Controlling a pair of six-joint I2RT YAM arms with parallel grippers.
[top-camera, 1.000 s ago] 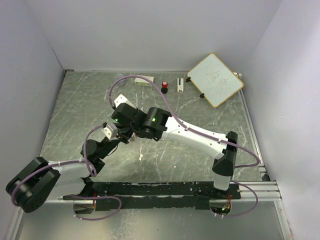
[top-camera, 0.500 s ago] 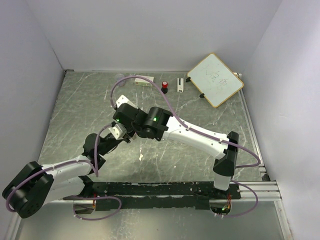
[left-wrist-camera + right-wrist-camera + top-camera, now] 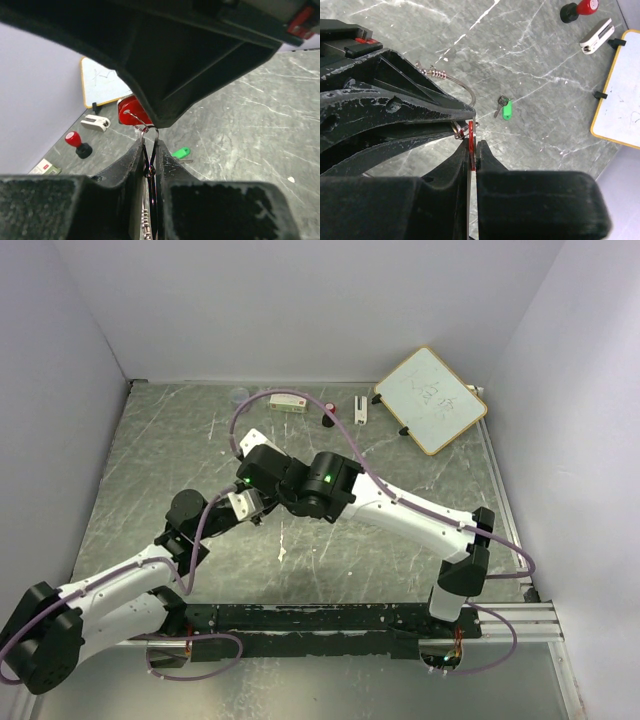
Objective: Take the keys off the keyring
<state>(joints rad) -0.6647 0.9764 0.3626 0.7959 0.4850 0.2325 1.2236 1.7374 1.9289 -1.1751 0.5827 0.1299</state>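
Arms are reaching in from the near rail of the table (image 3: 150,460), both bending toward the left of its middle. There the two grippers are meeting tip to tip above the surface. The left gripper (image 3: 150,150) is pinching the keyring (image 3: 149,170). Its fingers are closed on the thin silver wire, which is running up the narrow slot between them and ending in a small loop at the tips. The right gripper (image 3: 474,145) is coming in from the opposite side and clamping the red key (image 3: 470,132) by its plastic head. In the right wrist view that head is showing as a thin red sliver, edge-on between the closed fingers. The red key looks to be hanging on the keyring's small loop, so the two grippers are holding linked pieces with their tips nearly touching. The ring's larger arc, with a coiled section, is curving out past the left gripper's fingers. Just beyond, the green key (image 3: 506,109) is lying flat on the table, off the ring and apart from both grippers. Farther back, a black knob with a red top (image 3: 577,9) is standing beside a small white block (image 3: 596,34). A whiteboard (image 3: 430,398) is sitting near the far right corner.
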